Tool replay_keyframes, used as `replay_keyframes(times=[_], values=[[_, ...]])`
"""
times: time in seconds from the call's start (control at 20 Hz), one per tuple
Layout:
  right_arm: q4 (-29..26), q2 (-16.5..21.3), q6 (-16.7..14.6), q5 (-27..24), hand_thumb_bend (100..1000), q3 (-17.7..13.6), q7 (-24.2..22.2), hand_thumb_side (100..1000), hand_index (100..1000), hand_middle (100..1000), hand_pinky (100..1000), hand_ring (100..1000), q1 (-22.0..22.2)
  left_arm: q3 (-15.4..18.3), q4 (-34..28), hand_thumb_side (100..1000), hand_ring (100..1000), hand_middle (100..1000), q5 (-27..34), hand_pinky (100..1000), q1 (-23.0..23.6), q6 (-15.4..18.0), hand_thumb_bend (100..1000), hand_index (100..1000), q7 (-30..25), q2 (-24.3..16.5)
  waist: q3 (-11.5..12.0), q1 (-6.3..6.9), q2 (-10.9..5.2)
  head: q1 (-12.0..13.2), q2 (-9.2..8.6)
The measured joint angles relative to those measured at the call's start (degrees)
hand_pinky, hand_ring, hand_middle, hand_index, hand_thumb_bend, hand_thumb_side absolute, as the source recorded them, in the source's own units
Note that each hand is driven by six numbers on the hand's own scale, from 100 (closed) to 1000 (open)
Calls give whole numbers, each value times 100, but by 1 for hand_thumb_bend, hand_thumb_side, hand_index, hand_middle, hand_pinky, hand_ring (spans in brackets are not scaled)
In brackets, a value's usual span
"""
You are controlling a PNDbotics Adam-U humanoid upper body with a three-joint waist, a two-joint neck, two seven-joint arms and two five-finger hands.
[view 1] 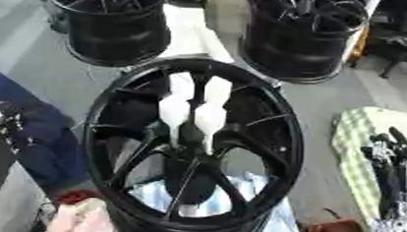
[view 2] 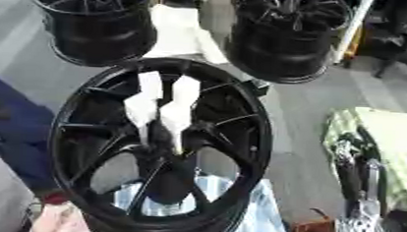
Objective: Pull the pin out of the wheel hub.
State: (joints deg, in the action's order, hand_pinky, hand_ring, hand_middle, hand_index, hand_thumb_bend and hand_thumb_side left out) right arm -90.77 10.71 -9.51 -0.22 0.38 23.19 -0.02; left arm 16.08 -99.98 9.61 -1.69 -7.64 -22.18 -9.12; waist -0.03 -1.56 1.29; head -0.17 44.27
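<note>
Nearest the camera lies the large black multi-spoke alloy wheel hub (view 1: 193, 147), face up and filling the middle of both views. The pin cannot be made out at its dark centre, so whether it sits there is unclear; the pull looks not yet begun. The robot's right hand (view 1: 399, 161), black and silver, shows at the right edge over a pale green checked cloth (view 1: 361, 130), fingers straight and relaxed, holding nothing, well apart from the hub. The left hand is not clearly seen. Beyond, two more black wheel rims (view 1: 116, 25) stand on the grey floor.
</note>
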Motion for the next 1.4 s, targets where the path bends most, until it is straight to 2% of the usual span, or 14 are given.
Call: replay_keyframes(times=[0.5, 0.7, 0.95, 1.0, 1.05, 1.4], values=[[0, 0, -1, 0, 100, 0, -1, 646, 922, 693, 730, 642, 0, 0, -20, 833, 1000, 640, 42, 589, -37, 28, 100, 832, 22, -34, -4, 2, -1, -2, 0], [0, 0, -2, 0, 100, 2, -2, 646, 922, 693, 730, 642, 0, -2, -54, 811, 1000, 640, 158, 588, -147, 124, 100, 832, 61, -309, -28, 13, -5, -2, 0], [0, 20, -3, 0, 100, 3, -3, 647, 922, 693, 730, 642, 0, -133, -156, 711, 1000, 642, 320, 588, -393, 369, 100, 832, 104, -908, -65, 70, -18, -2, 0], [0, 24, -3, 0, 100, 3, -3, 648, 922, 693, 730, 642, 0, -191, -208, 905, 1000, 639, 324, 589, -471, 443, 100, 832, 100, -1056, -68, 89, -21, -2, 0], [0, 30, -3, 0, 100, 4, -3, 647, 922, 693, 730, 642, 0, -255, -258, 683, 1000, 644, 323, 590, -554, 525, 100, 833, 95, -1203, -69, 112, -22, -2, 0], [1, 153, -3, 7, 100, 6, -4, 648, 922, 693, 730, 642, 8, -967, -485, 558, 1000, 668, 1, 611, -1300, 1148, 100, 837, -134, -2235, -97, 286, -61, -59, 0]])
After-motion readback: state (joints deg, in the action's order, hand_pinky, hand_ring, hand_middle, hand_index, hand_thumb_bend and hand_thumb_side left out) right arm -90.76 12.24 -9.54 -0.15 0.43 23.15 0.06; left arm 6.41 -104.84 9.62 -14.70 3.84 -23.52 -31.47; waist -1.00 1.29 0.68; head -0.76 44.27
